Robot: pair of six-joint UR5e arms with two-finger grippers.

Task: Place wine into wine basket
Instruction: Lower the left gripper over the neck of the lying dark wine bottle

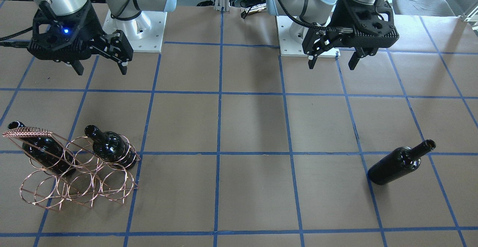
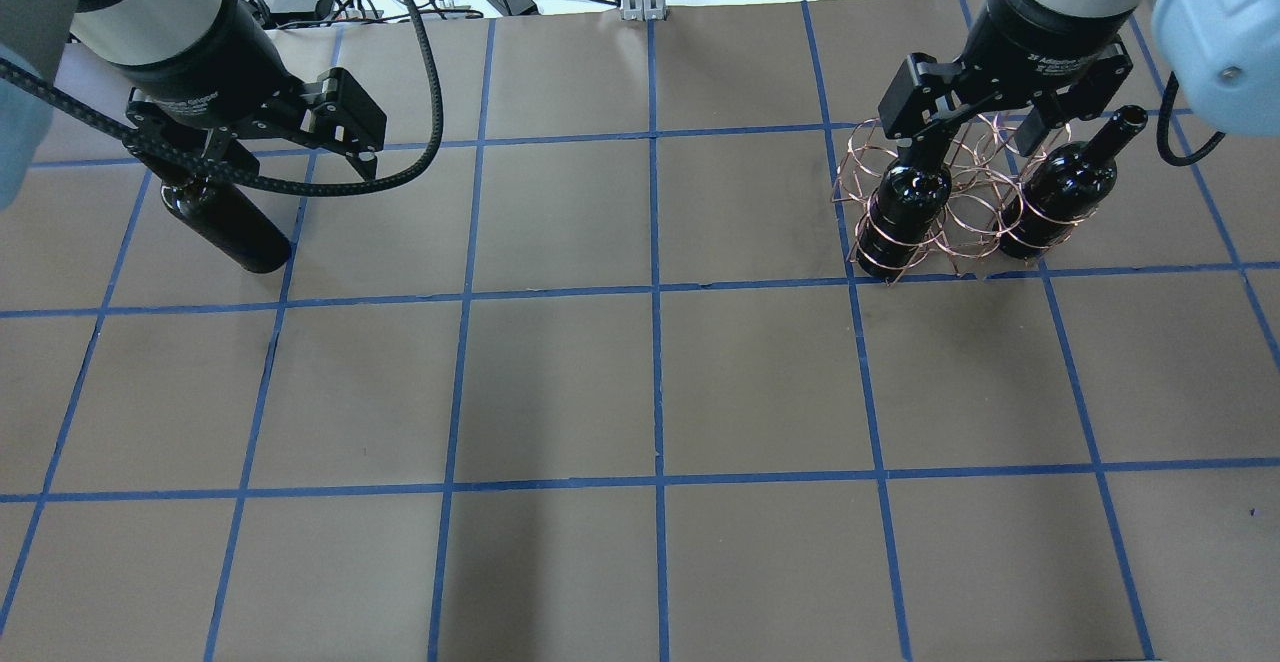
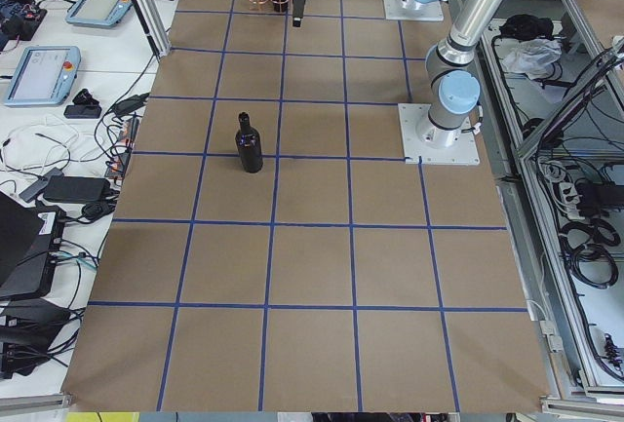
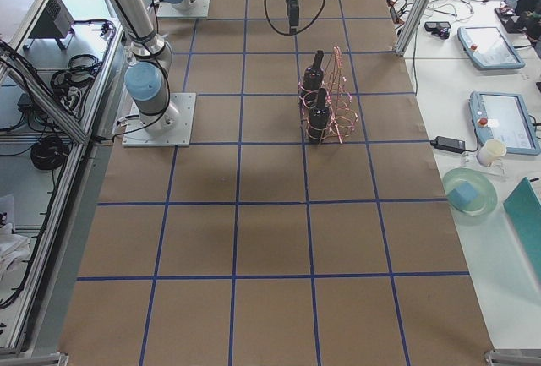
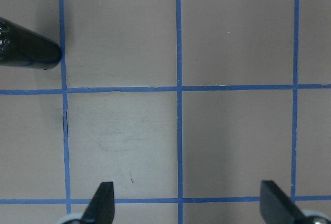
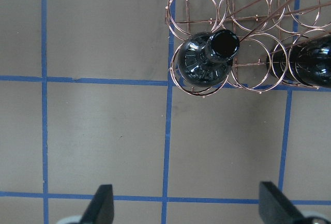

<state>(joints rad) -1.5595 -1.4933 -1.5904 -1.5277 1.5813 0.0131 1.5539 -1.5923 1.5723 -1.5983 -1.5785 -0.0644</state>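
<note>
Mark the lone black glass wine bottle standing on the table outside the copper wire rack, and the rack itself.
black glass wine bottle (image 1: 399,163): exterior front-facing view, on its body.
copper wire rack (image 1: 30,132): exterior front-facing view, on its coiled handle bar.

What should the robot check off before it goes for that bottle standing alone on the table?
1. Left hand open and empty: ok.
2. Loose bottle upright, nothing touching it: ok.
3. Wine basket has a free ring between its two bottles: ok.
4. Right hand open, off the basket: ok.
5. Bottle full or empty: cannot tell.
</note>
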